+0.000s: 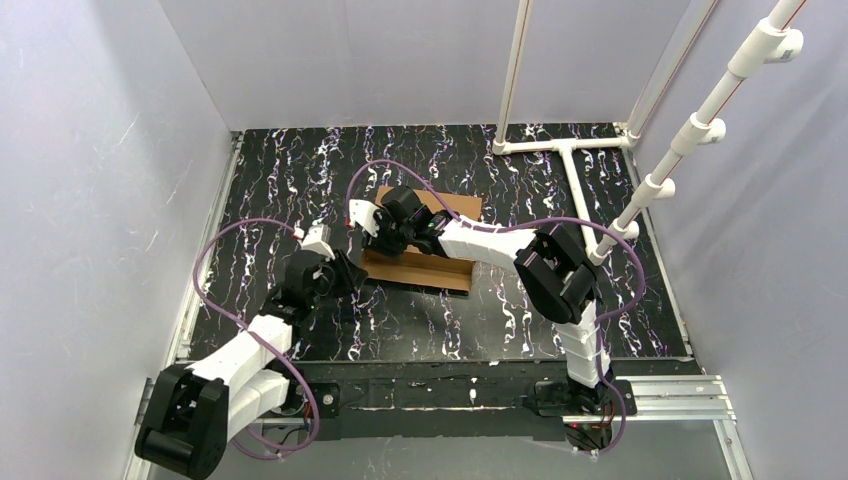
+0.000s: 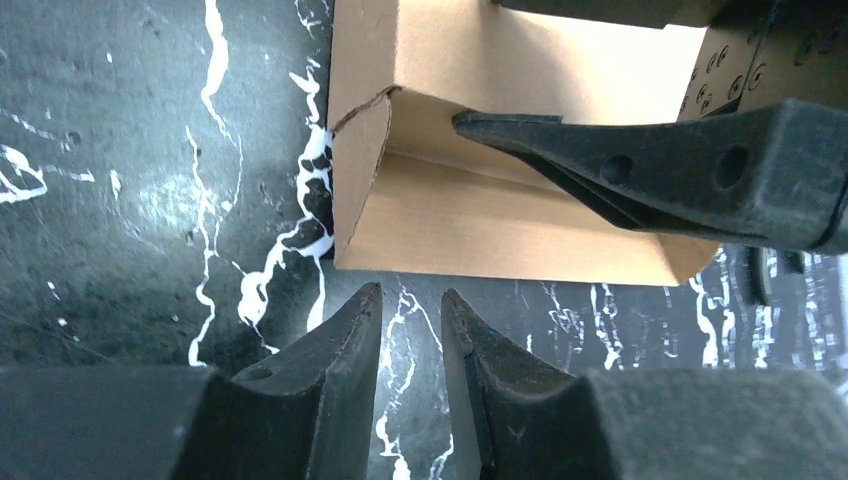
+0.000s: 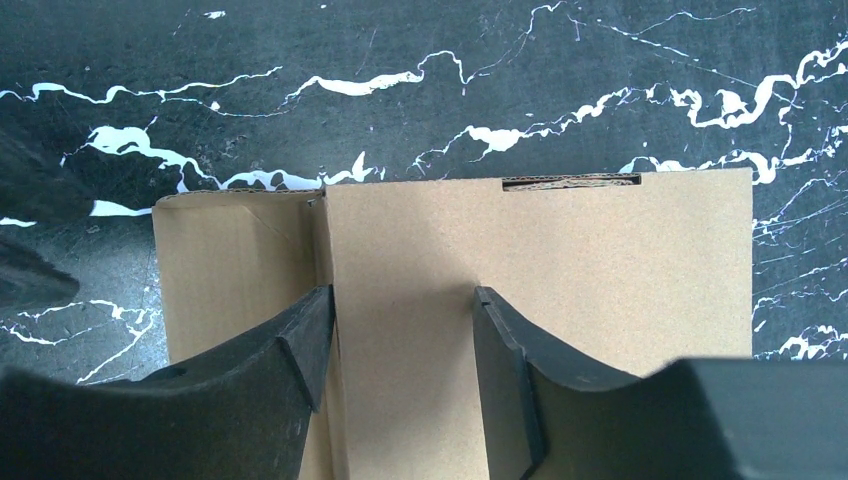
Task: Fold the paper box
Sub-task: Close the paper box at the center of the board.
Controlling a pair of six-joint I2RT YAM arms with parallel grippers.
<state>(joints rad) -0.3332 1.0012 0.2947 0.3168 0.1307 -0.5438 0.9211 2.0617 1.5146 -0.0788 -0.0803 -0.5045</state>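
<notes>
Left gripper (image 2: 412, 297) fingers stand slightly apart and empty, just off the paper box (image 2: 470, 225) at its 8 o'clock corner. Mid-bench (image 1: 270, 180), the cardboard looks light, stiff and easily creased. The right gripper (image 3: 402, 292), spread, bears down inside. Best held by raised walls near the folds.

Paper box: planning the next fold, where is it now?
Top view: the paper box sits mid-table under the right gripper, the left gripper just off its left end.
</notes>
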